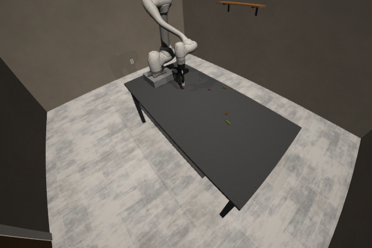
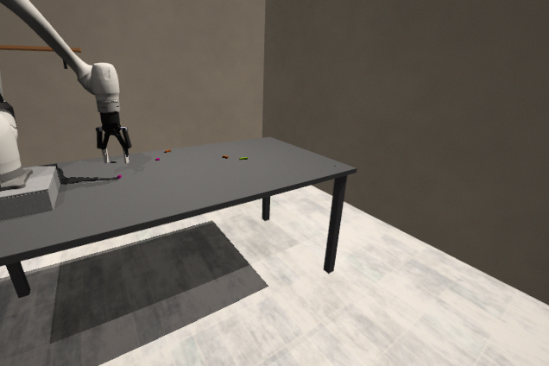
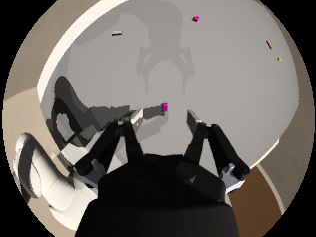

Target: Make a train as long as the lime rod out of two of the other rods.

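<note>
Exterior | my claw [image 2: 116,160] half-spread, pinching nothing | magenta rod [image 2: 118,177] near it on counter [image 2: 248,177] | grey rod [image 3: 117,33] beyond

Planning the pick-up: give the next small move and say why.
Probably lower the gripper straight down onto the near magenta rod: the jaws stand part open, hold nothing and hang above the table, with that rod between them in the wrist view.
</note>
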`<act>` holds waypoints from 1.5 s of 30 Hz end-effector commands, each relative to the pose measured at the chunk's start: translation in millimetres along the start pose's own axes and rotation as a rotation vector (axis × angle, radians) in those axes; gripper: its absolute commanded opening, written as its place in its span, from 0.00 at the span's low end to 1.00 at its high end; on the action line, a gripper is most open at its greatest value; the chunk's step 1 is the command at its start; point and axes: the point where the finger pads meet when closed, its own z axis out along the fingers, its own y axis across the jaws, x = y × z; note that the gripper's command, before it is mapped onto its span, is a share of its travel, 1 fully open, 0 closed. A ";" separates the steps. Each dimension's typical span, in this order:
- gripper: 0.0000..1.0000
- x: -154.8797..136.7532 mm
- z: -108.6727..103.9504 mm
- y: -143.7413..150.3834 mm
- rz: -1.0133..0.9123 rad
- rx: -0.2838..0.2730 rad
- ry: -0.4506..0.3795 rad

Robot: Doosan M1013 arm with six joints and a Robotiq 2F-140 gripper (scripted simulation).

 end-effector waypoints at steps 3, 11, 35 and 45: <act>0.23 0.0 0.0 0.0 0.000 0.000 0.000; 0.23 0.0 0.0 0.0 0.000 0.000 0.000; 0.23 0.0 1.0 0.0 0.000 0.000 0.000; 0.23 -0.1 6.6 0.1 -0.001 0.001 0.001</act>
